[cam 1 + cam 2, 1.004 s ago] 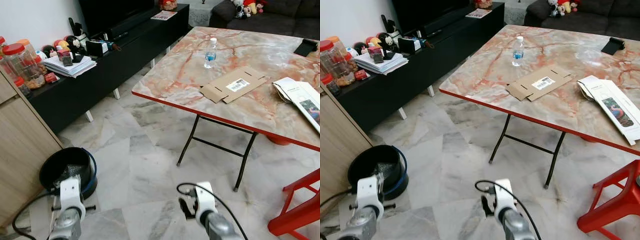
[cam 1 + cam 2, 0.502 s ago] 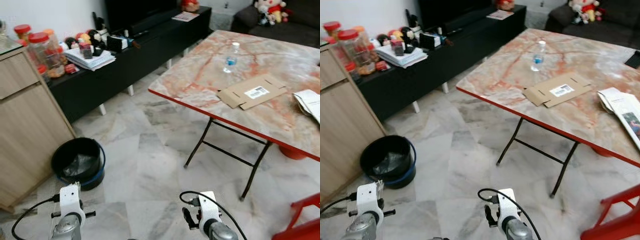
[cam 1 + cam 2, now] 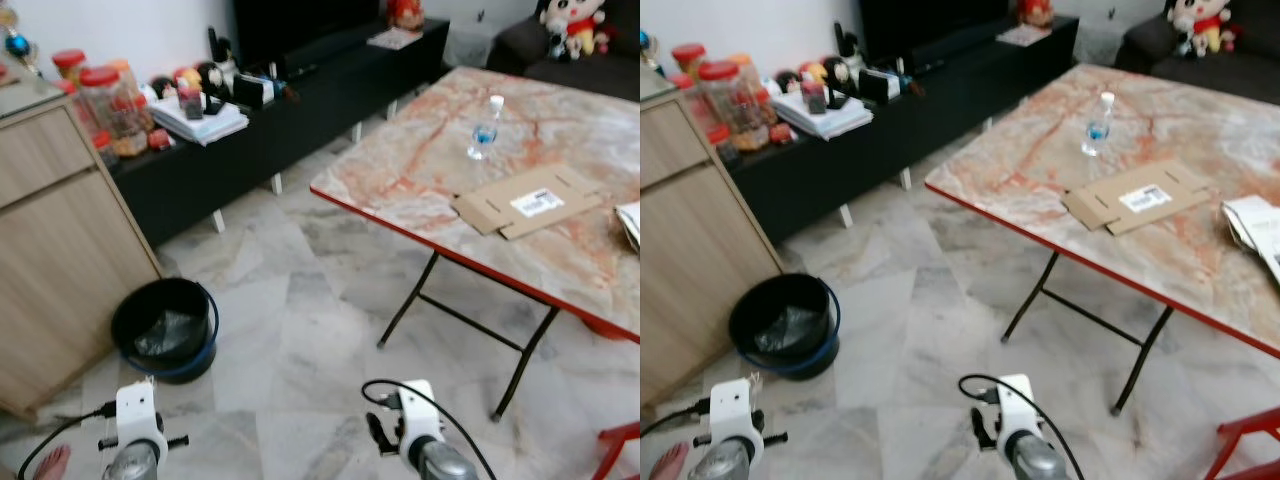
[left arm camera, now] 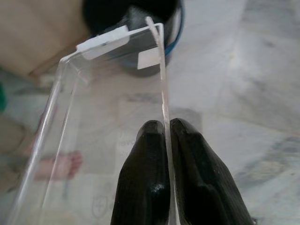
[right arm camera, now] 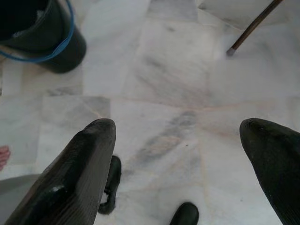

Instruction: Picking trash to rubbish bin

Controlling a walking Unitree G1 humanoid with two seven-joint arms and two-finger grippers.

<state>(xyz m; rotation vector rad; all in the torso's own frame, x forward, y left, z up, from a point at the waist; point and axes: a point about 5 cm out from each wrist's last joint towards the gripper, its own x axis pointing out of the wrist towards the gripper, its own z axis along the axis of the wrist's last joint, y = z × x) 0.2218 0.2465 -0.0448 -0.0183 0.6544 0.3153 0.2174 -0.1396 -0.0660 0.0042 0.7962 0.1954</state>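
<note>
- Left eye view: black rubbish bin (image 3: pixel 165 328) with blue rim stands on the marble floor (image 3: pixel 300 330), just beside the wooden cabinet (image 3: pixel 60 250). Left arm low on the left, right arm low at centre; right tool tip in view, left tool tips hidden behind the mount here. A person's bare toes (image 3: pixel 45 466) at the bottom left corner.
- Left eye view, worktop (image 3: pixel 560 190): marble-pattern top with red edge, carrying a water bottle (image 3: pixel 484 127) upright, a flattened cardboard box (image 3: pixel 528 201) near it, and papers at the right edge.
- Right eye view: same scene; black TV bench (image 3: pixel 910 110) along the wall with jars, books and small clutter on it.
- Left wrist view: left tool (image 4: pixel 164 129) clamped together on the edge of a clear plastic box (image 4: pixel 108 93), held up in the air; bin visible beyond it, well apart.
- Right wrist view: right tool (image 5: pixel 187 131) spread wide apart, holding nothing, over bare floor; bin (image 5: pixel 42 33) and a worktop leg tip (image 5: pixel 251 28) ahead.
</note>
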